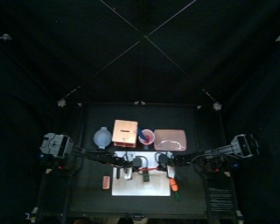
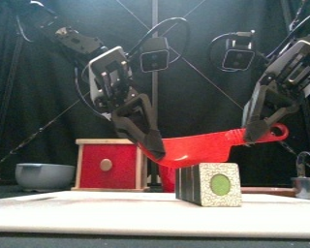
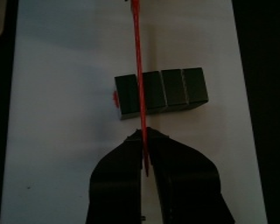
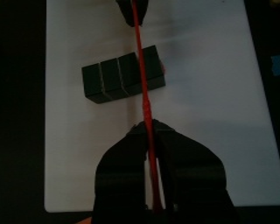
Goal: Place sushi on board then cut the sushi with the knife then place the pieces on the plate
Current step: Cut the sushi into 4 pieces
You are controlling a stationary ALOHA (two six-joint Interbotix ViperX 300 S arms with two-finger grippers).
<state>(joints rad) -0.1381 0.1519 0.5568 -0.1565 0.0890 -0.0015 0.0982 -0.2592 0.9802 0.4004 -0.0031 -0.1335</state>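
Note:
A dark green sushi roll [image 2: 209,184] of several blocks lies on the white cutting board [image 2: 80,208], its pale end with a green centre facing the front. A red toy knife [image 2: 216,147] hangs level just above it, held at both ends. My left gripper [image 2: 152,147] is shut on one end and my right gripper [image 2: 262,131] on the other. In the left wrist view the knife [image 3: 136,61] crosses the roll [image 3: 166,90] near one end block. The right wrist view shows the same knife [image 4: 139,52] across the roll [image 4: 116,76].
The wooden box with a red drawer front [image 2: 108,163] and the blue-grey bowl [image 2: 44,174] stand behind the board on the left. A metal cutter [image 2: 306,179] sits at the right. The pink tray [image 1: 170,138] lies behind the board, right of the box [image 1: 125,133].

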